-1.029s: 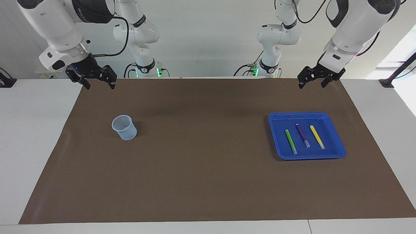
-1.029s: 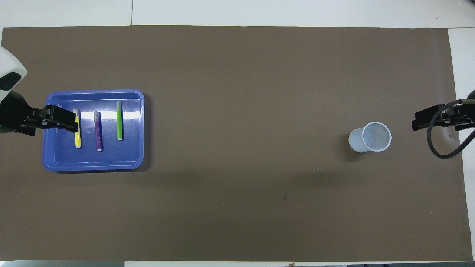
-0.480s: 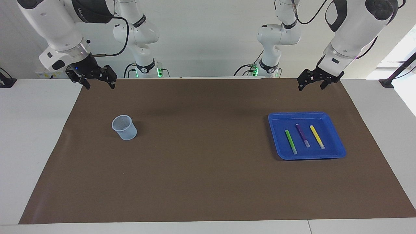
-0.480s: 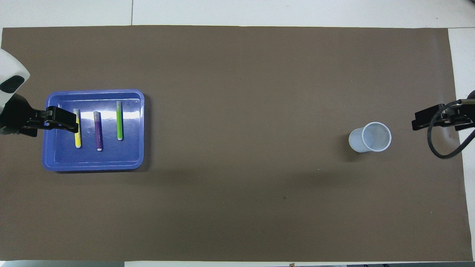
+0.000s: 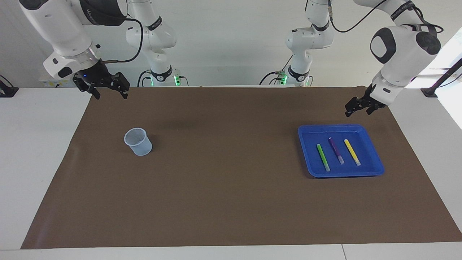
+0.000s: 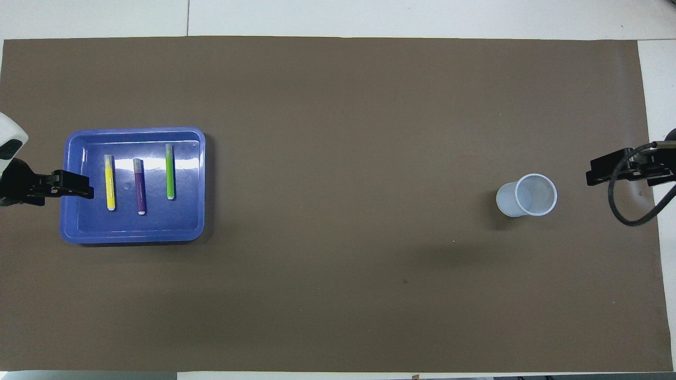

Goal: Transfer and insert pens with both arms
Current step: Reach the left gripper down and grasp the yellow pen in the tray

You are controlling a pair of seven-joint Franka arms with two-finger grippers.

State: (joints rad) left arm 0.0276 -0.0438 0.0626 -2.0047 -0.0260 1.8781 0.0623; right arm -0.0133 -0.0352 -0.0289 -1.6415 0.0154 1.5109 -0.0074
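Note:
Three pens lie side by side in a blue tray (image 5: 339, 126) (image 6: 132, 130) toward the left arm's end: green (image 5: 323, 157) (image 6: 170, 171), purple (image 5: 336, 150) (image 6: 139, 186), and yellow (image 5: 352, 152) (image 6: 110, 182). My left gripper (image 5: 358, 112) (image 6: 79, 186) hangs open and empty in the air over the tray's outer rim, apart from the yellow pen. A pale translucent cup (image 5: 138, 141) (image 6: 528, 196) stands upright toward the right arm's end. My right gripper (image 5: 111, 94) (image 6: 597, 177) waits open and empty, raised over the mat's edge beside the cup.
A brown mat (image 5: 223, 187) covers most of the white table. Two smaller white arm bases with green lights (image 5: 162, 77) (image 5: 294, 76) stand at the robots' edge. A black mount (image 5: 429, 92) sits at the table corner by the left arm.
The left arm has dropped lower, and its gripper has slid off the yellow pen toward the tray's outer rim. The right arm, pens and cup have not moved.

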